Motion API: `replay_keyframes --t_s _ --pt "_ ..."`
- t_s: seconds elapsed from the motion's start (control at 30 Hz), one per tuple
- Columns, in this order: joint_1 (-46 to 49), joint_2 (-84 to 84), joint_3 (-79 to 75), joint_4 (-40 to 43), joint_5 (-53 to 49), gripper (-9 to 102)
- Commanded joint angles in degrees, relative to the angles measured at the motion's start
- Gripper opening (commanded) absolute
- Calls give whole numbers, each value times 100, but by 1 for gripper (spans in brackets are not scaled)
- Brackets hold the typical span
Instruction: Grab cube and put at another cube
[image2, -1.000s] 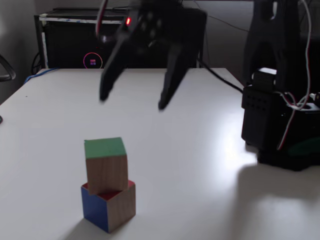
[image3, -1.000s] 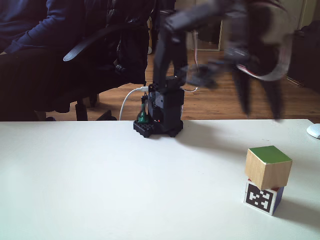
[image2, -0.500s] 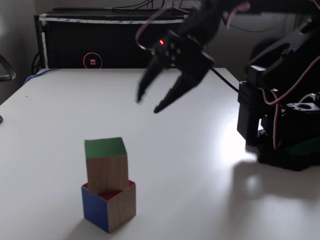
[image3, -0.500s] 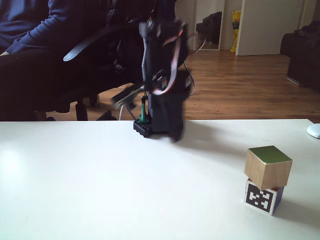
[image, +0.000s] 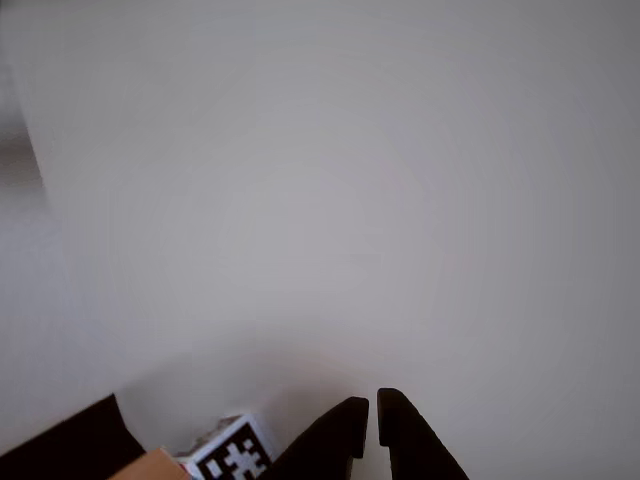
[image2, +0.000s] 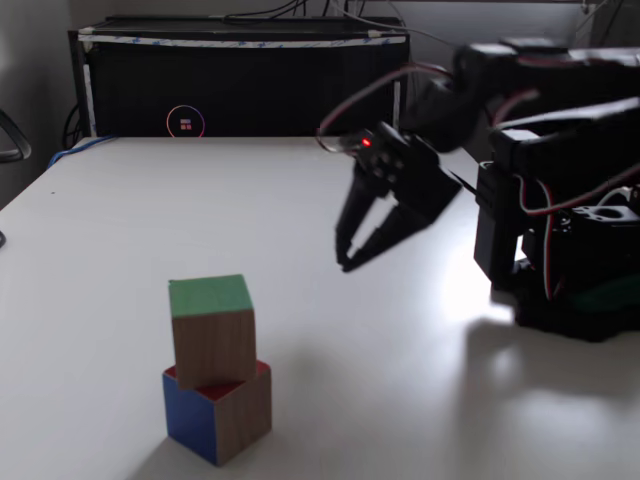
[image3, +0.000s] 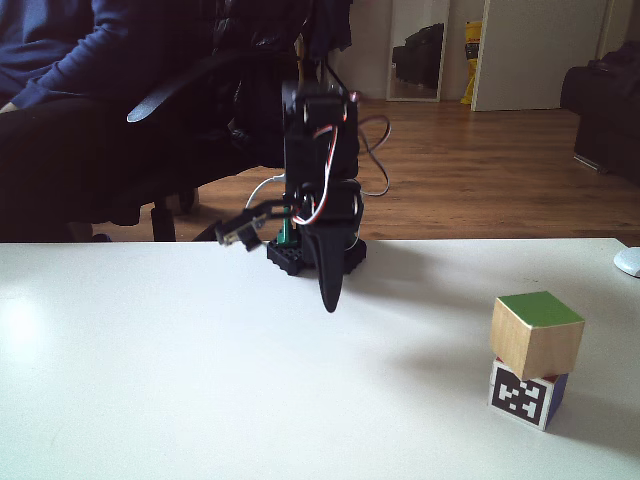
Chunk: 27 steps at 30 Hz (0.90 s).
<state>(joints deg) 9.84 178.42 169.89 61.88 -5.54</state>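
Note:
The wooden cube (image2: 212, 330) with a green top rests, slightly turned, on top of the smaller another cube (image2: 220, 415), which shows blue, red and wood sides. In another fixed view the cube (image3: 536, 335) sits on the marker-patterned another cube (image3: 522, 397) at the right. My gripper (image2: 343, 262) hangs shut and empty above the table, well right of and behind the stack, close to the arm base (image2: 570, 270). In the other view the gripper (image: 372, 405) points at bare table, with another cube (image: 232, 458) at the bottom edge.
A black box (image2: 240, 80) stands along the table's far edge. A person's dark blue sleeve (image3: 50, 60) and an office chair (image3: 190, 100) are behind the table. A white mouse (image3: 628, 262) lies at the right edge. The arm base (image3: 315, 250) stands at the table's edge.
The gripper has drawn back from above the stack toward the arm base, dropped lower, and its wide-open fingers have shut. The stacked cubes have not moved.

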Motion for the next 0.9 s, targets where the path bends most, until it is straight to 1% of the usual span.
replay_keyframes --t_s 0.0,0.1,0.23,0.87 --pt "-79 1002 132 668 -35 0" --pt "-79 1002 123 747 -35 0" --pt "-53 1002 18 1213 -44 0" --pt "79 1002 18 1213 -62 0"
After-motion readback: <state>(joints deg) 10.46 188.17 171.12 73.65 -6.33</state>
